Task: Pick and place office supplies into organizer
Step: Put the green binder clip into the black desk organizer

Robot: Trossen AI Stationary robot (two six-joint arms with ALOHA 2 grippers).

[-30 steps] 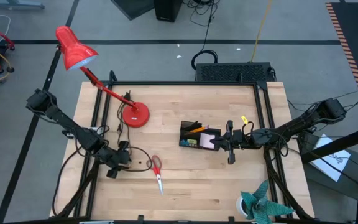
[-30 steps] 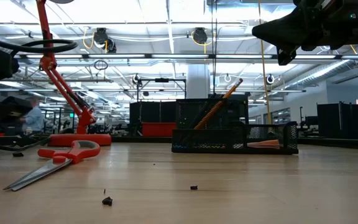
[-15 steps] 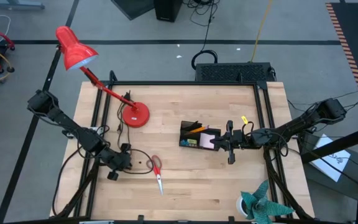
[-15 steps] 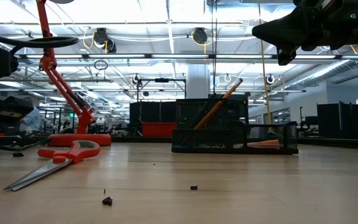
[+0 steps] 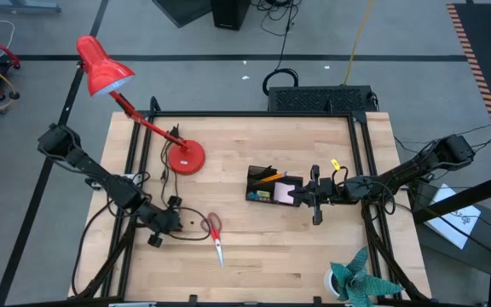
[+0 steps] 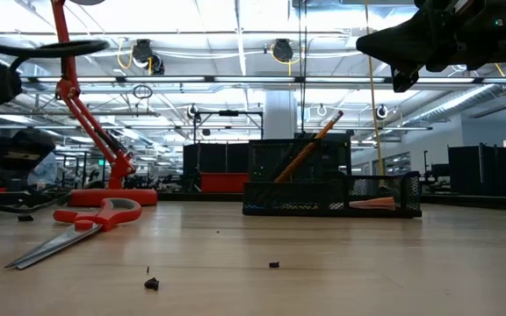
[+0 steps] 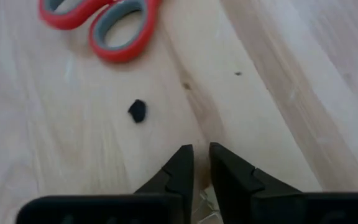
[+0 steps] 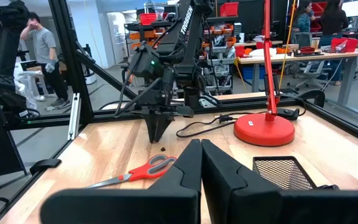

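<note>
Just beside scissors (image 5: 216, 237), left gripper (image 5: 180, 223) nearly closed, empty (right gripper (image 5: 307, 196) closed, over organizer (image 5: 273, 185)).

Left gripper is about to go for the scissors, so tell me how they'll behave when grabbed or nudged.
The scissors lie flat and closed on the bare wooden table, so they would probably slide or pivot if nudged, not roll. The blades look thin, low and likely stiff metal, probably hard to pinch. The red looped handles stand thicker, likely the easier grip for the left gripper.

The left gripper (image 7: 195, 163) hangs low over the table (image 5: 262, 256), fingers nearly together, holding nothing. The right gripper (image 5: 315, 198) hovers closed, arm outstretched.
</note>
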